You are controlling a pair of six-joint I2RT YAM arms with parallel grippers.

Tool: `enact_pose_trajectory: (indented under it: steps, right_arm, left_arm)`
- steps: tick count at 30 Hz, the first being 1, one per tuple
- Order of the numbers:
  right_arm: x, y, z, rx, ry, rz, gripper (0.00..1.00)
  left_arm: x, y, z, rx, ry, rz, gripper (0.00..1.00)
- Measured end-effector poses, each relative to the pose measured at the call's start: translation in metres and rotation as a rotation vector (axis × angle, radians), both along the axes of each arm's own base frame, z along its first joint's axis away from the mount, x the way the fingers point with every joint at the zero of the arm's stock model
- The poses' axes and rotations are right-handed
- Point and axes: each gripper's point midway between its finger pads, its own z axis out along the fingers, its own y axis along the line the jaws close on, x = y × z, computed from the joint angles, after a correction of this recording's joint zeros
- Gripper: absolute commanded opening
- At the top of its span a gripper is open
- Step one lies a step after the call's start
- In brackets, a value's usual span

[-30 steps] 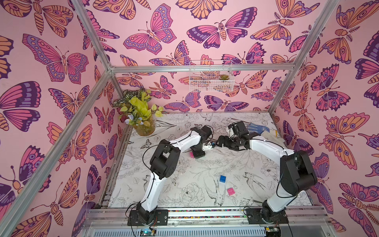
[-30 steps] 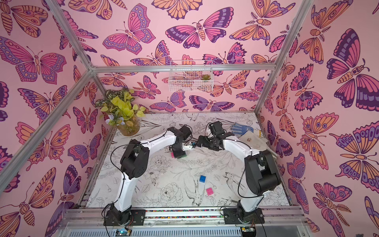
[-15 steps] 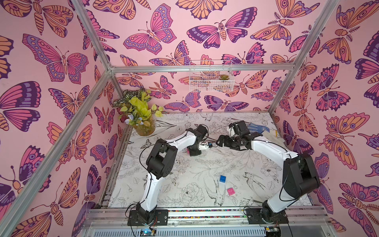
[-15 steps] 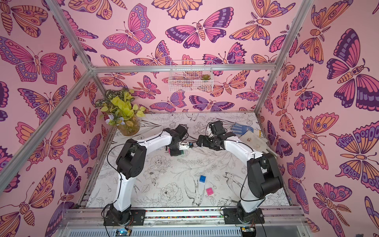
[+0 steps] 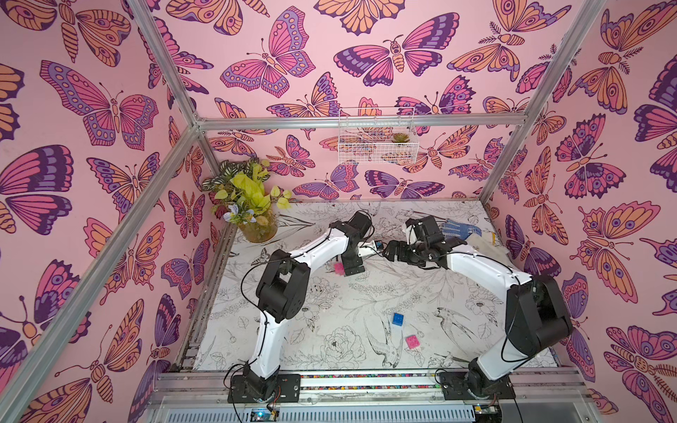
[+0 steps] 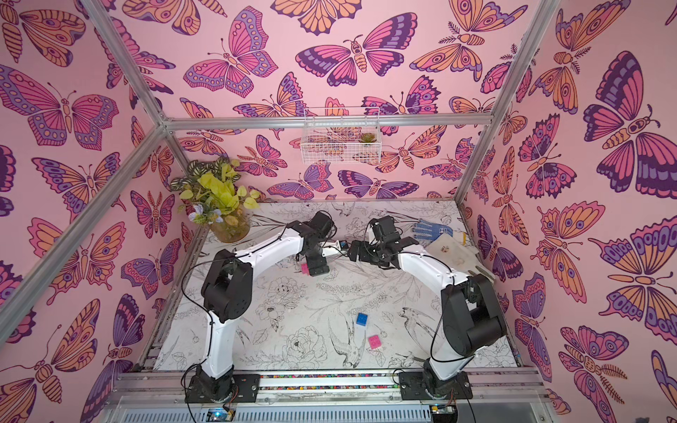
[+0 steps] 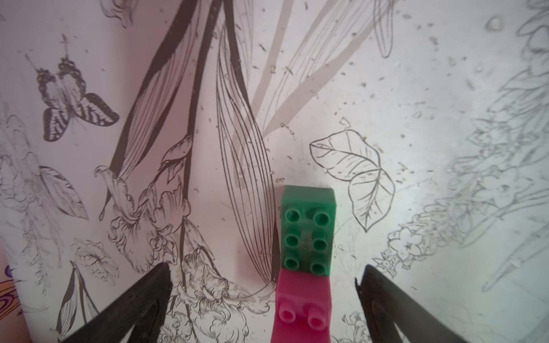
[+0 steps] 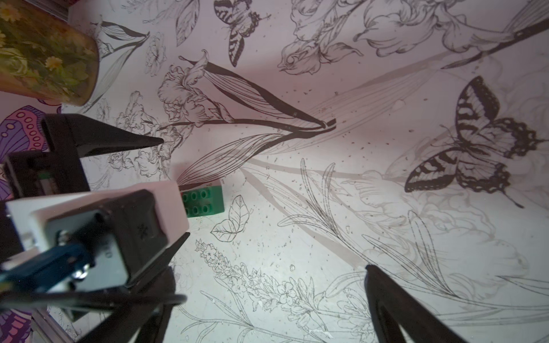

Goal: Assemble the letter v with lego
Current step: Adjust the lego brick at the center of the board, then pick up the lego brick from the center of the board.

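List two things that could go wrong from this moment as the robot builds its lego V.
1. The open left claw straddles the joined green brick and pink brick, which lie off centre between its fingers; lifting away could knock them askew.
2. The left arm's camera housing looms right beside the open right claw; the arms might collide.

The green brick (image 7: 307,234) is matt plastic, the table (image 7: 430,74) smooth.
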Motion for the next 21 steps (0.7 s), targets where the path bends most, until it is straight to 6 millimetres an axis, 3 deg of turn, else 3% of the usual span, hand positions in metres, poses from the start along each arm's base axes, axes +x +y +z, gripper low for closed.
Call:
enact_pose_trajectory:
  steps: [6,10,13,16,21]
  right_arm:
    - [-0.008,0.018,0.055,0.005,-0.167,0.029,0.95]
    - [-0.037,0.034,0.086,-0.007,-0.274,0.062,0.86]
    - [-0.068,0.047,0.078,-0.006,-0.261,0.108,0.83]
    - [-0.102,0.060,0.061,0.010,-0.211,0.156,0.84]
    - [-0.144,0.076,0.051,0.080,-0.165,0.173,0.85]
  left_arm:
    - [-0.017,0.010,0.051,-0.105,-0.036,0.172,1.00]
    - [-0.059,0.023,0.072,-0.200,-0.027,0.329,1.00]
    - [-0.105,0.033,0.063,-0.244,-0.024,0.432,1.00]
    - [-0.150,0.048,0.039,-0.278,0.018,0.537,1.00]
    - [-0.197,0.058,0.029,-0.347,0.069,0.595,1.00]
